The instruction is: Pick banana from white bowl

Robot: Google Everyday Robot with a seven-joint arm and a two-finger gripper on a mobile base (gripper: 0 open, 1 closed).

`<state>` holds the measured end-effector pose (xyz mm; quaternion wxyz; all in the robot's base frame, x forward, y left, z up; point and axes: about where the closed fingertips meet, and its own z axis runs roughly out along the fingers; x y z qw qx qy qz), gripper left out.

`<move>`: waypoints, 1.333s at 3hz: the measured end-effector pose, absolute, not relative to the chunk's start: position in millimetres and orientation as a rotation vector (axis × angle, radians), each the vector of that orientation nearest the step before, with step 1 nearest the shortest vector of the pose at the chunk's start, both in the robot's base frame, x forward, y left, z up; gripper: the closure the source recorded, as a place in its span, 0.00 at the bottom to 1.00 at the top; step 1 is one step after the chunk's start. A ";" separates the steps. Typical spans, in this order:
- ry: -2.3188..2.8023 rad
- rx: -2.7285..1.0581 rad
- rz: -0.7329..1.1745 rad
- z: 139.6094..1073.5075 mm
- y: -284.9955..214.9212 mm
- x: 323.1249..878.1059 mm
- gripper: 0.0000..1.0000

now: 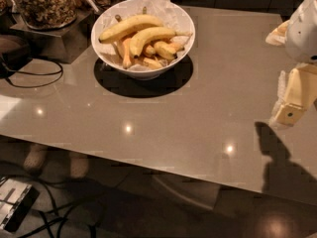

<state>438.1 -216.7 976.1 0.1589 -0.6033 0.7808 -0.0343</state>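
Note:
The white bowl (148, 72) stands at the back left of the grey table (198, 108), lined with white paper. In it the banana (151, 35), yellow, plump and strongly curved, lies across the middle with its thin stem pointing right. A longer, straighter banana (130, 26) lies just behind it. Small orange-yellow fruit pieces (163, 50) lie beneath them. My gripper (289, 108), cream-coloured, hangs at the far right edge of the view, above the table and well to the right of the bowl. It holds nothing that I can see.
A glass jar of brown nuts (47, 4) stands on a metal stand (49, 38) at the back left. A black cable (34, 78) loops on the table's left side. The arm's shadow (282, 167) falls at the front right. Cables and a device (15, 202) lie on the floor.

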 end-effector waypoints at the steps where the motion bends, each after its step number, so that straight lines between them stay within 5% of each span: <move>1: 2.231 -1.724 -0.101 976.8 -216.4 438.4 0.00; 4: 2.126 -1.904 -0.084 987.7 -152.5 510.6 0.00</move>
